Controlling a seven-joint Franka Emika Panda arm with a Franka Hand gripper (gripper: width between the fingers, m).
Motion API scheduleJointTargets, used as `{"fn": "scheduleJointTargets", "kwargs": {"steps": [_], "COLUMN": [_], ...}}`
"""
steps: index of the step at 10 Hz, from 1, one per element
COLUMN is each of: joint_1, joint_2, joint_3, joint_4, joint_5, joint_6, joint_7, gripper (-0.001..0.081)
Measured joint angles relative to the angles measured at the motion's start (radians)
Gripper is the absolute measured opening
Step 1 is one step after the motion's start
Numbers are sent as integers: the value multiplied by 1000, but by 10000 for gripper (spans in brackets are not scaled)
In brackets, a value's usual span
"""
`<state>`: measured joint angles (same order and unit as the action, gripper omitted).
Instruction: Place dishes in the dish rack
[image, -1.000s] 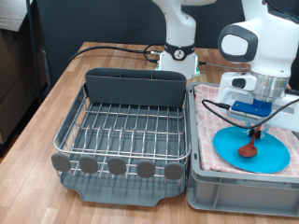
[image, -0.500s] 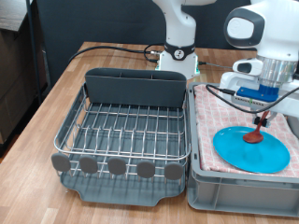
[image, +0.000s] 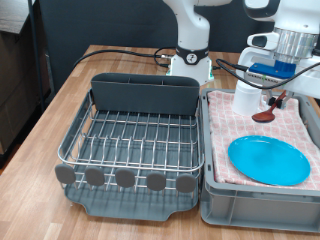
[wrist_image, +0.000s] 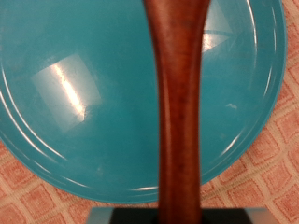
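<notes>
Spoon (image: 266, 113) hanging between fingers (image: 279, 99)

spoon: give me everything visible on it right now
The wooden spoon is small, dark reddish-brown, smooth and slightly glossy, with a rounded bowl and a slim handle. It hangs in the air bowl-down, handle running up into the gripper, which grips it around the middle. It is clear of the light-blue plate, which lies flat on the pink checkered cloth at the exterior view's right. In the wrist view the handle runs straight across the plate below. Nothing else touches it.
</notes>
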<state>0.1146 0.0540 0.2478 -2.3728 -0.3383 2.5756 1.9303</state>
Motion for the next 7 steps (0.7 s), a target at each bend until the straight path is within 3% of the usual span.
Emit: {"fn": "scheduleJointTargets", "kwargs": {"steps": [3,7], "joint_1": [-6,-14], "joint_2": [-37,-159], "joint_3": [-30,-85], "joint_4": [-25,-127], "joint_5": [7,118], "joint_6": [-67,-108], "joint_7": [136,242], "gripper": [84,84]}}
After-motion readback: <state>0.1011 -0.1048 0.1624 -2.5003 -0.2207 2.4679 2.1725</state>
